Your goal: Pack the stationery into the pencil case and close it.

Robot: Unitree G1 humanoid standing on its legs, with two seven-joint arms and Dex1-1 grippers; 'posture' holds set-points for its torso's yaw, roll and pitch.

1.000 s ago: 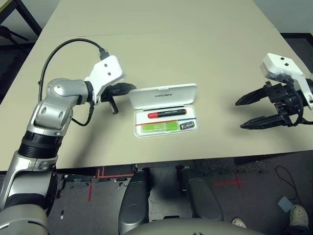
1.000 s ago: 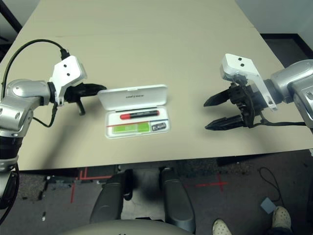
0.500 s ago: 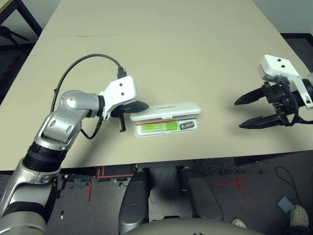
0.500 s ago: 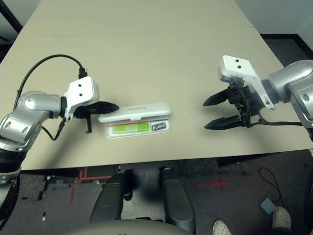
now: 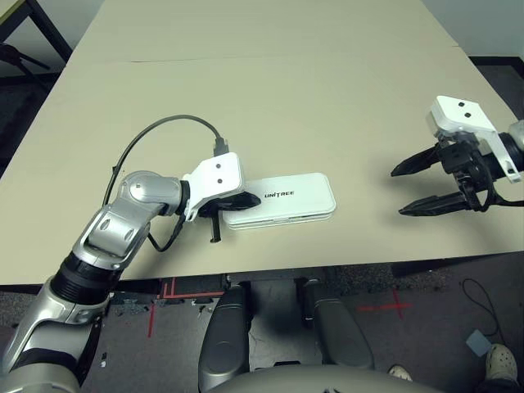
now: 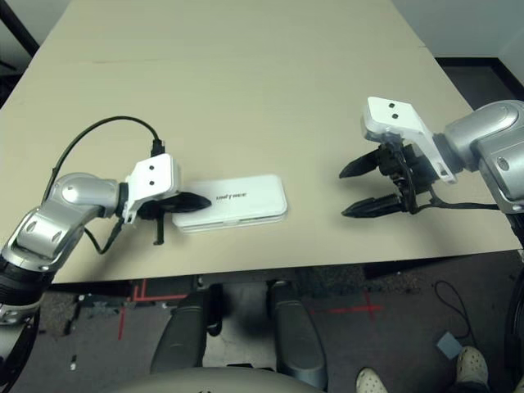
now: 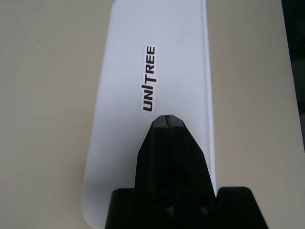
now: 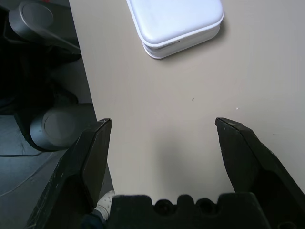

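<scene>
Left wrist view is showing my left gripper [image 7: 167, 119] with its two black fingers pressed together, their shared tip resting on the lid of the pencil case [image 7: 157, 57] just short of the black UNITREE logo [image 7: 150, 78]. That case is lying flat and closed on the beige table [image 5: 270, 90], a white plastic box with rounded corners, its lid sitting down over the base with a thin seam running along the near edge. From the head camera its long axis is running left to right across the table, parallel to the table's front edge and near it, with the logo reading upright toward me; my left gripper is reaching onto its left end. My right gripper [image 5: 413, 190] is hovering well apart to the right of the case, fingers spread wide and holding nothing, pointing back toward the case over bare tabletop.
</scene>
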